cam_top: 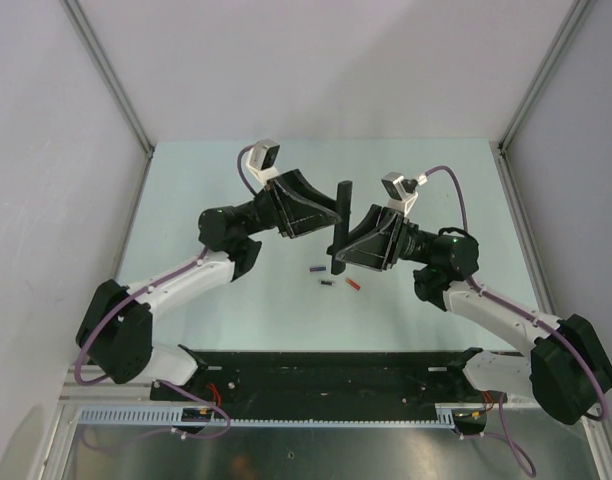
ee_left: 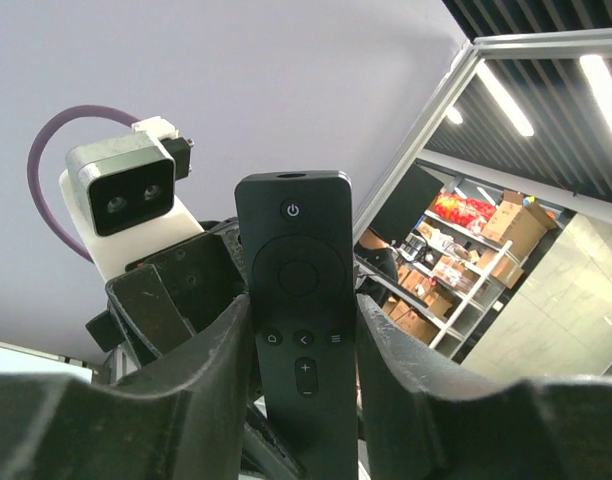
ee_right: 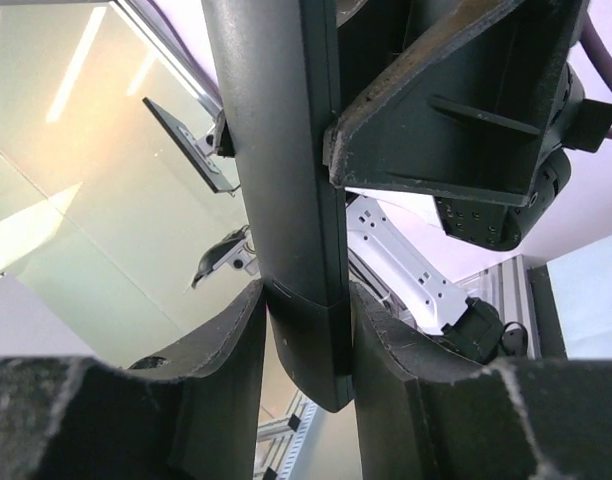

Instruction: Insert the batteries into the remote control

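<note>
Nearest the arm bases, the table [cam_top: 236,310] carries three batteries lying loose, close together but not touching. The red battery [cam_top: 352,284] is at the 3 o'clock end of the group. The dark battery [cam_top: 326,283] is in the middle, and the blue-purple battery [cam_top: 314,268] lies at about 11 o'clock from it. Neither gripper touches any of them.

Just beyond, at 12 o'clock from the group, the remote control [cam_top: 343,205] is raised off the table and roughly upright. The right gripper [cam_top: 338,258] reaches it from 4 o'clock and takes the lower end. The left gripper [cam_top: 333,216] comes in from 9 o'clock and takes it higher up.

Right wrist view: the plain back of the remote control faces the camera. Both fingers [ee_right: 231,350] press against its long edges near the rounded end, so this hand is clamped on the remote control. A seam crosses the back at the finger line. It may be the edge of the cover, but the view does not settle that.

Left wrist view: the button face is toward the camera, with the power button at the 12 o'clock end. The fingers [ee_left: 381,350] bear on both long edges below the round pad, so this hand is likewise clenched on the remote control. Beyond, at 10 o'clock, sits the other wrist's camera [ee_left: 121,195].
</note>
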Controlling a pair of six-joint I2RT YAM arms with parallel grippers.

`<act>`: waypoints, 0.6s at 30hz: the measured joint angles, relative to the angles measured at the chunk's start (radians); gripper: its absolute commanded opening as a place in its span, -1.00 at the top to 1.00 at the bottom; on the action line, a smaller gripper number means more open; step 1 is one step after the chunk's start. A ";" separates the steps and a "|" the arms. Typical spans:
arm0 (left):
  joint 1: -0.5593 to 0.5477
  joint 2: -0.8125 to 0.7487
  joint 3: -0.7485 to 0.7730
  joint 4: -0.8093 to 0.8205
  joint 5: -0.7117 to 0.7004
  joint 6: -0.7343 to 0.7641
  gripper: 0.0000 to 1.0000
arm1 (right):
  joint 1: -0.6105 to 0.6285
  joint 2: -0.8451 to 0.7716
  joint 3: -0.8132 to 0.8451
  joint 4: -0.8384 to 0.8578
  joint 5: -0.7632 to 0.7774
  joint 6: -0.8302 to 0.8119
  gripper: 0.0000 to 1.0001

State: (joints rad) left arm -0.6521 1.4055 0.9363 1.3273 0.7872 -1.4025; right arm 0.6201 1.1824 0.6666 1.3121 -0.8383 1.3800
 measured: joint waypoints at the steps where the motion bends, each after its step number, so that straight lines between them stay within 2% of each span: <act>1: 0.000 0.000 -0.002 0.002 0.000 -0.004 -0.06 | 0.000 -0.001 0.000 -0.002 -0.003 0.000 1.00; 2: 0.000 0.002 -0.005 0.004 0.000 -0.004 -0.16 | 0.000 -0.002 0.000 -0.003 -0.007 0.001 1.00; 6: 0.000 0.020 -0.009 0.001 0.002 -0.003 -0.29 | 0.007 -0.014 0.000 -0.003 -0.020 0.008 1.00; 18: -0.002 0.034 -0.013 0.010 0.023 -0.013 -0.32 | 0.003 -0.021 0.000 -0.028 -0.053 0.014 1.00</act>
State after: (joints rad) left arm -0.6544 1.4399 0.9234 1.3376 0.8101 -1.4151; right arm 0.6231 1.1610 0.6666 1.2842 -0.8913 1.3945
